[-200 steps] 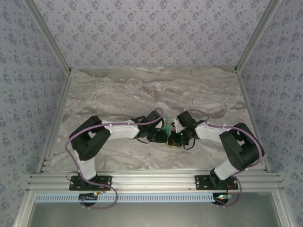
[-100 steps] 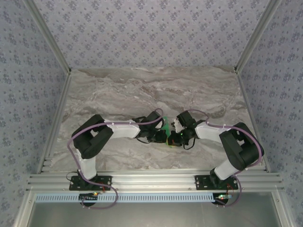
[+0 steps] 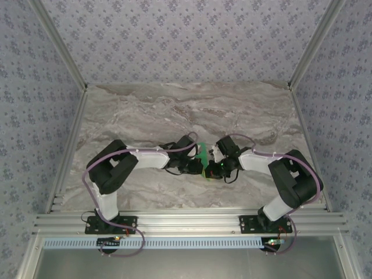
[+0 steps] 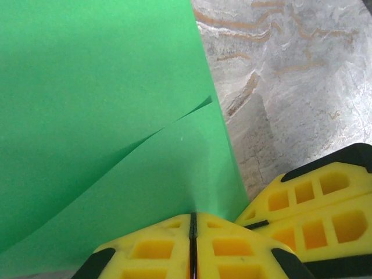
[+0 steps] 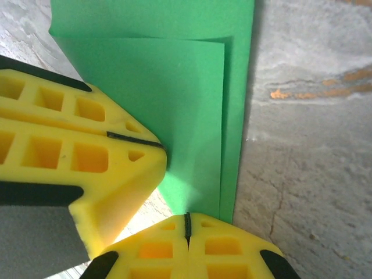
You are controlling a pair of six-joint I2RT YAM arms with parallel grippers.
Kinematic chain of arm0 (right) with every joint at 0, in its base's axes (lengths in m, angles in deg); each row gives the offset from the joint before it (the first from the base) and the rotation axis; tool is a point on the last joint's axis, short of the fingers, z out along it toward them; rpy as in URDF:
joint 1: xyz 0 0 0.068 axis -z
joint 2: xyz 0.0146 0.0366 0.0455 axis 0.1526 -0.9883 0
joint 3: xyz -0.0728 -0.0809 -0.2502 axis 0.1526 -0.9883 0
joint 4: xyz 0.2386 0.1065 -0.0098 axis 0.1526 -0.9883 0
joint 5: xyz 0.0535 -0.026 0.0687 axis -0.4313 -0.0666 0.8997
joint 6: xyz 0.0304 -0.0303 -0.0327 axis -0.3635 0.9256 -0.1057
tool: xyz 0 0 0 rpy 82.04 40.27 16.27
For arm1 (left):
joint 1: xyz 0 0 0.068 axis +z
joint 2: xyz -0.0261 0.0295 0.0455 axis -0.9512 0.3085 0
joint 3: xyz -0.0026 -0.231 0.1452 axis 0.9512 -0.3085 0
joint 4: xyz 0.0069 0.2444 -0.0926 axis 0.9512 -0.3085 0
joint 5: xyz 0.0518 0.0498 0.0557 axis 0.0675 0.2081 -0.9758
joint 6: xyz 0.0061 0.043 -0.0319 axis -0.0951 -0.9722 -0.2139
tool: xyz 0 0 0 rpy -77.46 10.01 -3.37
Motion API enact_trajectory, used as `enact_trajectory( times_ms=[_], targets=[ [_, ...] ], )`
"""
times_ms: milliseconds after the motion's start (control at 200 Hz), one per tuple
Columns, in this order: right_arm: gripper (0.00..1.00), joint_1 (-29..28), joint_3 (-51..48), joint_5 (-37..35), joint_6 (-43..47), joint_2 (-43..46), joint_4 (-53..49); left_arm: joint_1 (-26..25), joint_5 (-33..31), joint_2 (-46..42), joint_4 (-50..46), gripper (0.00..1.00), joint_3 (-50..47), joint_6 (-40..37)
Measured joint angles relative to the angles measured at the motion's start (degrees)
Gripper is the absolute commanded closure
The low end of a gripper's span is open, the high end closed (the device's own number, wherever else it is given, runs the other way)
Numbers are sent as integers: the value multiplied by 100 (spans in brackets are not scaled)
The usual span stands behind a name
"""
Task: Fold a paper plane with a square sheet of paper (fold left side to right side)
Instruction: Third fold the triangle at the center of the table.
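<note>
The green sheet of paper (image 3: pixel 202 151) is folded into layers and held just above the marble table (image 3: pixel 174 110), at the front centre between the two arms. In the left wrist view the paper (image 4: pixel 99 104) spreads out ahead of my left gripper (image 4: pixel 193 224), which is shut on its near edge; a diagonal flap edge crosses it. In the right wrist view the paper (image 5: pixel 192 99) shows two offset layers, and my right gripper (image 5: pixel 187 224) is shut on its lower corner. The left gripper's yellow fingers (image 5: pixel 75 145) press close beside it. From above, the left gripper (image 3: pixel 199 168) and right gripper (image 3: pixel 214 167) nearly touch.
Aluminium rails (image 3: pixel 186 221) run along the table's near edge by the arm bases. Patterned walls (image 3: pixel 186 40) close in the back and both sides. Bare marble (image 3: pixel 192 110) lies beyond the grippers.
The left gripper has shifted slightly left while both grippers hold the paper. A little more green shows above them in the top view.
</note>
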Motion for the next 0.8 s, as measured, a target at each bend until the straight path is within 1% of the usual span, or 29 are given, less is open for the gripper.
enact_trajectory(
  times_ms=[325,675,799],
  targets=[
    [100,-9,2,-2,2,-11,35,476,-52,-192,-7,91,-229,-273],
    [100,-37,2,-37,2,-15,138,997,142,-208,-175,91,-229,-542],
    [100,-37,2,-35,2,-15,142,1211,105,-243,-269,90,-229,-636]
  ],
)
